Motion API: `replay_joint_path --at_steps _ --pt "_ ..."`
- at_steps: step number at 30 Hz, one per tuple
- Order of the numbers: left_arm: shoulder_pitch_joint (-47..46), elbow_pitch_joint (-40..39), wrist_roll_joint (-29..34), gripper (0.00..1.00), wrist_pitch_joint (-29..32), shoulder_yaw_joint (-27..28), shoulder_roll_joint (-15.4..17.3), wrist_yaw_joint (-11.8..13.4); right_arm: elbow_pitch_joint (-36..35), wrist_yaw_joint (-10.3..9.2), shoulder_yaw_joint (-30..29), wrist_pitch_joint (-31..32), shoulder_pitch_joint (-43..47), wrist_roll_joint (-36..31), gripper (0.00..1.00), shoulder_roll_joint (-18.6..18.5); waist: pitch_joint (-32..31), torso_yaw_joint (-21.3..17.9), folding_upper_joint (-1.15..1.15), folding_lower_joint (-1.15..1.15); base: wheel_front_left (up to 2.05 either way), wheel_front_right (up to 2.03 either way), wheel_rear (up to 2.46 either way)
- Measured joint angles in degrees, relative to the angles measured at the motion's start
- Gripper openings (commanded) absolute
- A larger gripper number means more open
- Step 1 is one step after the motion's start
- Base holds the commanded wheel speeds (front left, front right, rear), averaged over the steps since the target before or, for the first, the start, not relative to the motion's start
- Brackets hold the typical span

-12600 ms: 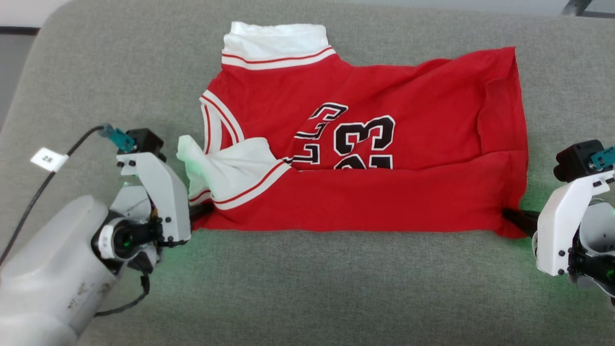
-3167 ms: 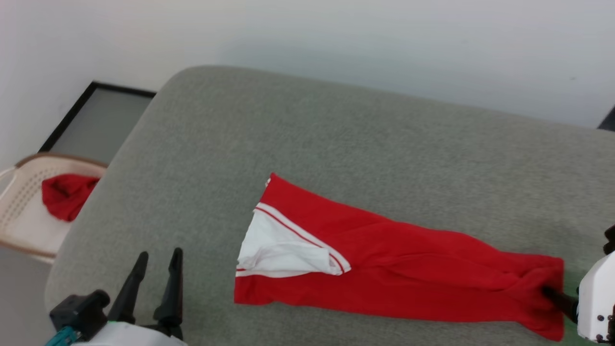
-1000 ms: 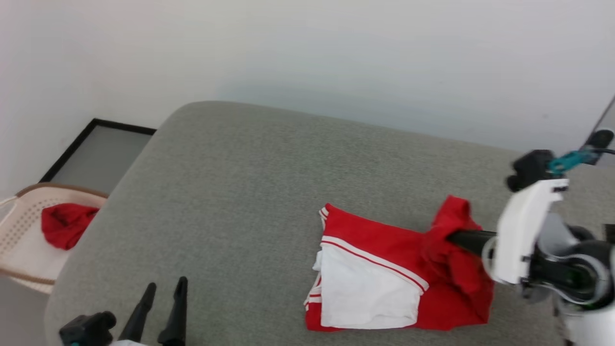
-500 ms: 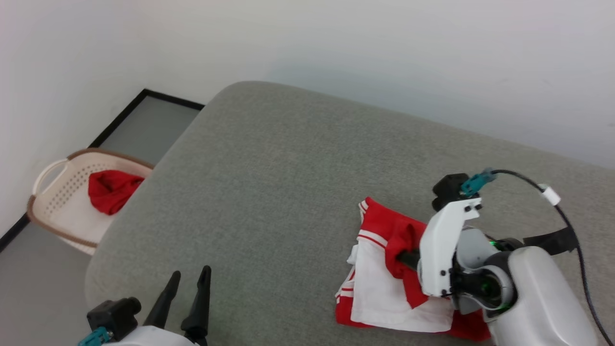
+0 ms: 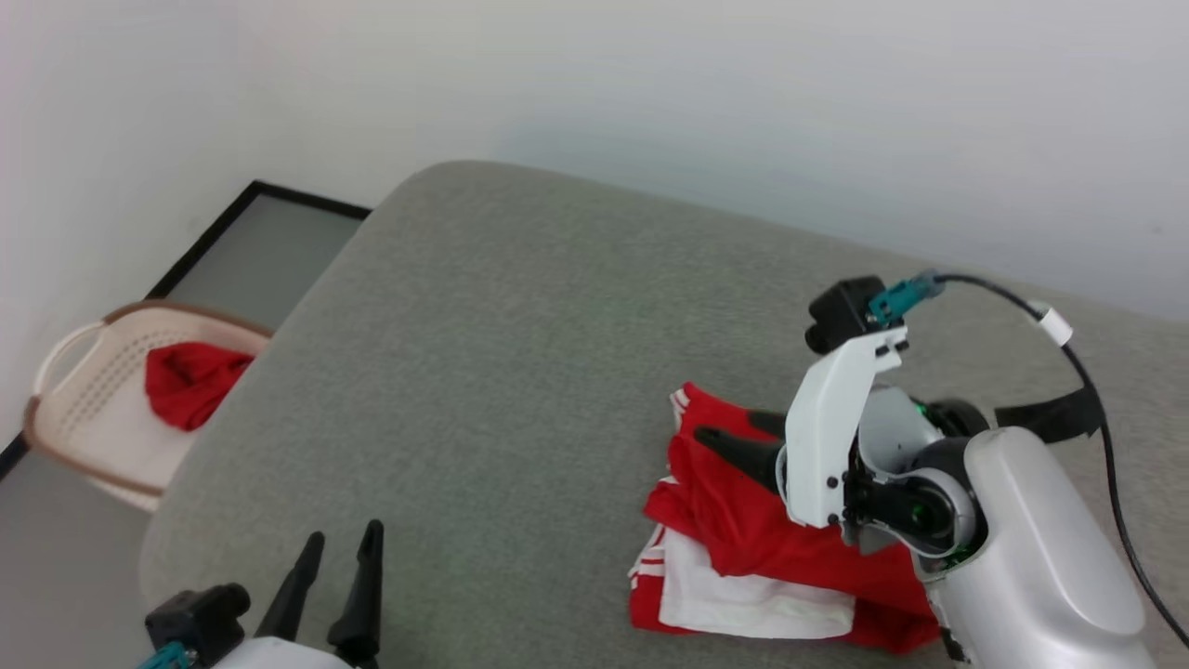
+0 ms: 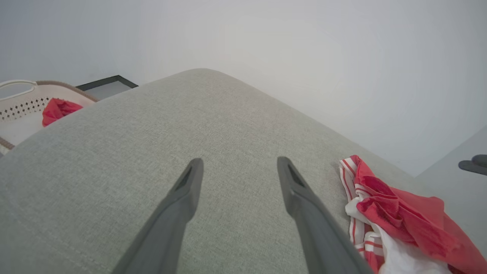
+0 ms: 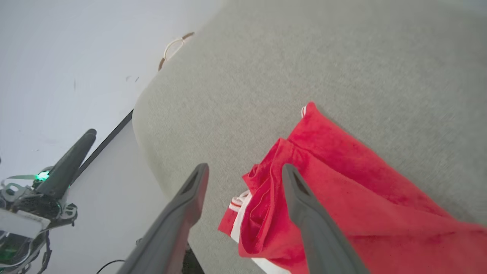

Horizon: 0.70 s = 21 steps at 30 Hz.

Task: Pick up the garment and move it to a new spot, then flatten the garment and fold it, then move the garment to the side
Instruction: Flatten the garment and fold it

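Setting: white wall [image 5: 650, 84] behind a grey fabric cushion [image 5: 520, 353] with rounded corners.

Garment [image 5: 743, 539]: folded into a compact bundle toward the cushion's near edge, well apart from its left corner. A red layer is bunched on top, with a white sleeve and striped trim showing beneath.

Right gripper [image 7: 244, 167]: released, jaws spread over the top fold, holding nothing. Cannot tell whether a fingertip touches the cloth.

Left gripper [image 5: 344, 531]: also spread and empty, over the near left corner.

Handling (judgement): light, limp and non-slippery on the fabric. The loose top layer will likely unroll if taken alone. Better to pinch through all layers at the bundle's edge.

Surroundings: laundry basket [image 5: 79, 404] on the floor beyond the left edge, holding a red cloth [image 5: 186, 381]. Right arm's cable [image 5: 1087, 372] arcs over the cushion. Nothing blocks a sideways move.
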Motion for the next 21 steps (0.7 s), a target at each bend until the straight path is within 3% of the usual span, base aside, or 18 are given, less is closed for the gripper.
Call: replay_joint_path --at_steps 3,8,16,21 --pt "0.68 -0.56 0.13 1.00 -0.01 0.26 0.65 0.48 -4.91 0.00 0.54 -1.29 0.15 0.87 1.00 -1.03 -0.53 -1.60 0.00 0.00 0.00 0.00 0.00" --pt "1.88 -2.22 0.42 1.00 -0.10 0.88 1.79 0.93 -14.37 0.01 4.33 -9.47 3.32 2.38 1.00 -9.22 -1.56 -4.73 0.00 0.00 0.00 0.00 0.00" --pt "3.28 -4.78 2.15 1.00 -1.10 1.71 2.99 1.45 -18.66 -0.01 5.67 -34.86 9.45 -2.90 1.00 -21.25 -2.63 -10.50 0.00 0.00 0.00 0.00 0.00" --pt "3.90 -5.14 3.57 1.00 -1.57 1.55 3.21 1.52 -15.35 0.01 2.91 -49.44 15.46 -6.69 1.00 -23.95 -3.03 -13.85 0.00 0.00 0.00 0.00 0.00"
